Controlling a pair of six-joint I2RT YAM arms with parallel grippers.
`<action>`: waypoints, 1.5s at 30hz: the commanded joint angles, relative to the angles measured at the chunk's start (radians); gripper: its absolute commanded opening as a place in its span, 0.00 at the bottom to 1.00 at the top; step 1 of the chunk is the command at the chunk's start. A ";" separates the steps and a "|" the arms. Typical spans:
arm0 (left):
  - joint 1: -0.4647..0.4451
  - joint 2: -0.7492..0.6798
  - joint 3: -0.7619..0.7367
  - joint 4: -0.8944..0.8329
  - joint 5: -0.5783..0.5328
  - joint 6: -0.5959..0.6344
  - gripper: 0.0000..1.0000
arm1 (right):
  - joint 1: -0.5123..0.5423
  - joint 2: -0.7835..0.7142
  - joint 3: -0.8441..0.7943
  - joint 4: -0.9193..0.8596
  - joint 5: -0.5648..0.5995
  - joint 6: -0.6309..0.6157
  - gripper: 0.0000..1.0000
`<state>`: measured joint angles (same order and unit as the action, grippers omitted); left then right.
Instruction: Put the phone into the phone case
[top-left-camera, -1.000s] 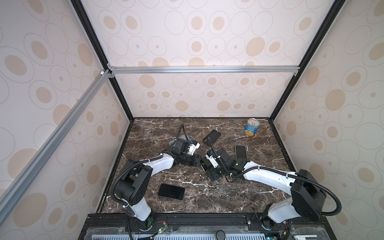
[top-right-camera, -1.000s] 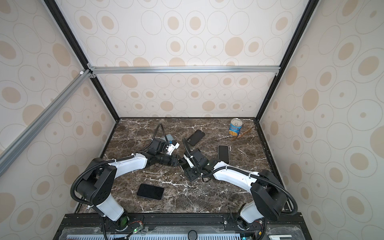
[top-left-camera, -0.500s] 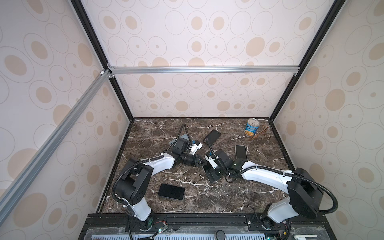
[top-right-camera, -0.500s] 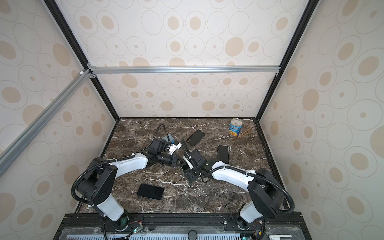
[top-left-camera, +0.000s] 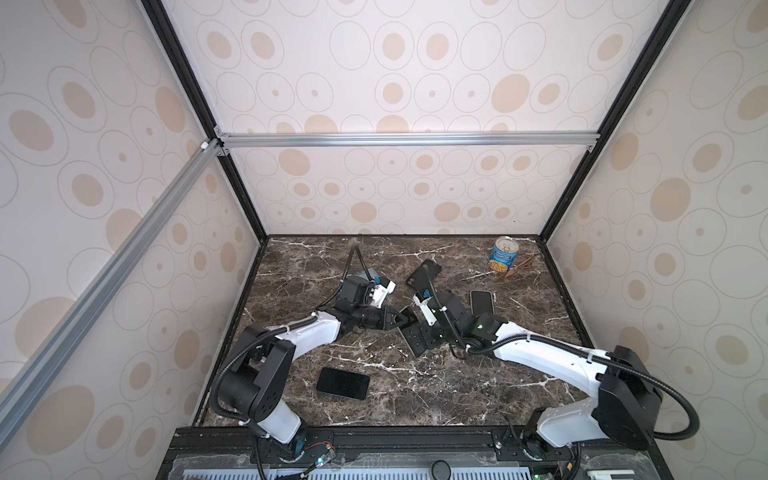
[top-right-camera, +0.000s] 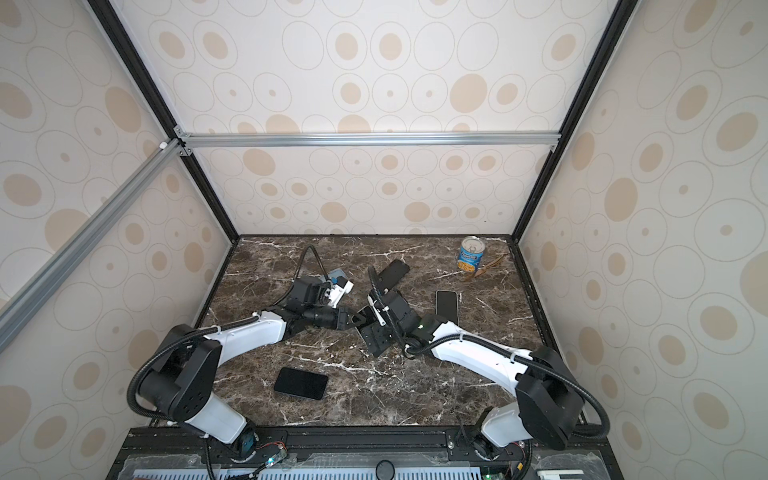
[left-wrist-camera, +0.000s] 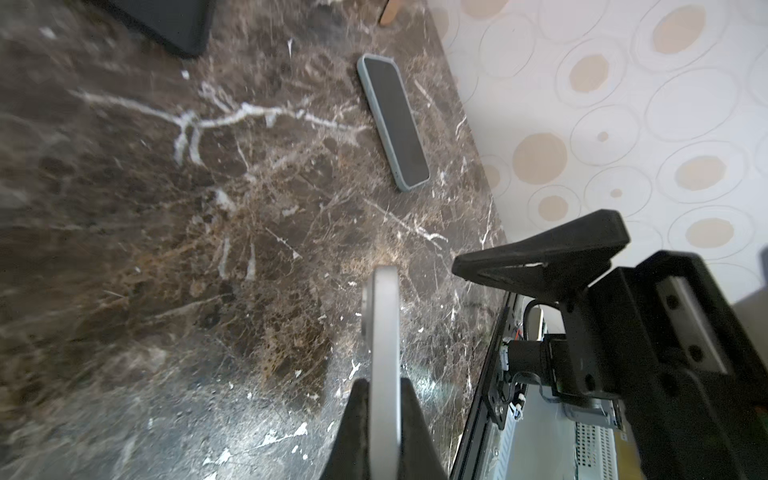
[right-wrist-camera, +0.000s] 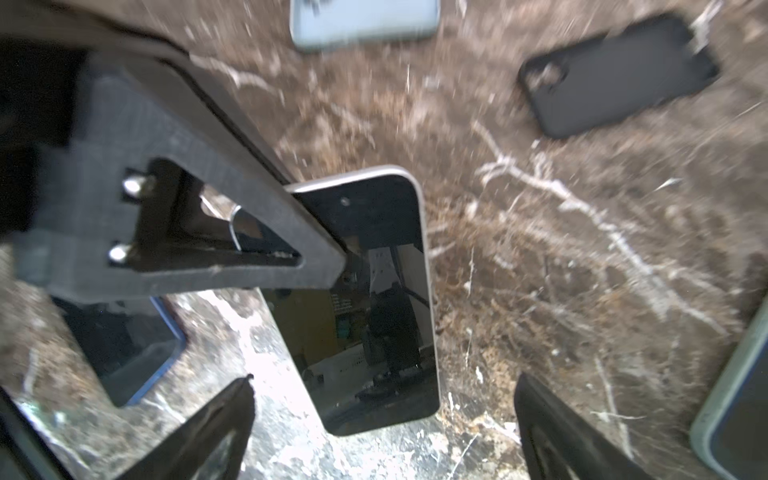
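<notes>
- Phone: we hold the silver-edged phone (right-wrist-camera: 374, 299) on its edge over the middle of the marble table (top-left-camera: 415, 395), between the two arms. Its dark screen faces the right wrist camera.
- Left gripper (left-wrist-camera: 384, 399): the jaws are pressed flat on the phone's two faces near one end. This leaves most of the body free to slide into a case.
- Right gripper (right-wrist-camera: 384, 378): the jaws are spread wide, one to each side of the phone's free end. We see no contact, so the left arm alone carries the phone.
- Black phone case (right-wrist-camera: 619, 75): it lies flat towards the back of the table with its camera cutout showing, well apart from both grippers. We judge it the likely target, though we cannot tell which face is up.
- Not involved: a light blue case (right-wrist-camera: 365, 20), a phone in a grey-green case (left-wrist-camera: 392, 122), a dark phone (top-left-camera: 343, 383) near the front and a corn can (top-left-camera: 505, 259).
- Next: we think the phone must be laid flat and lined up with the case opening.
- Risk: a pinch near one end may let the phone pivot.
</notes>
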<state>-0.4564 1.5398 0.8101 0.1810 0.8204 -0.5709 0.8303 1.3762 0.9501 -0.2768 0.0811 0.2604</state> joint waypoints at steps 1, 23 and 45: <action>0.038 -0.118 -0.037 0.243 -0.008 -0.079 0.00 | 0.006 -0.082 -0.004 0.090 0.010 0.023 0.99; 0.145 -0.316 -0.370 1.526 0.022 -0.643 0.00 | -0.131 -0.209 -0.207 0.787 -0.441 0.186 0.56; 0.160 -0.304 -0.386 1.611 0.005 -0.681 0.00 | -0.130 -0.077 -0.073 1.020 -0.778 0.329 0.00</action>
<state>-0.2905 1.2449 0.4229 1.6039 0.8009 -1.2541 0.6857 1.2869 0.8310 0.6914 -0.6758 0.5964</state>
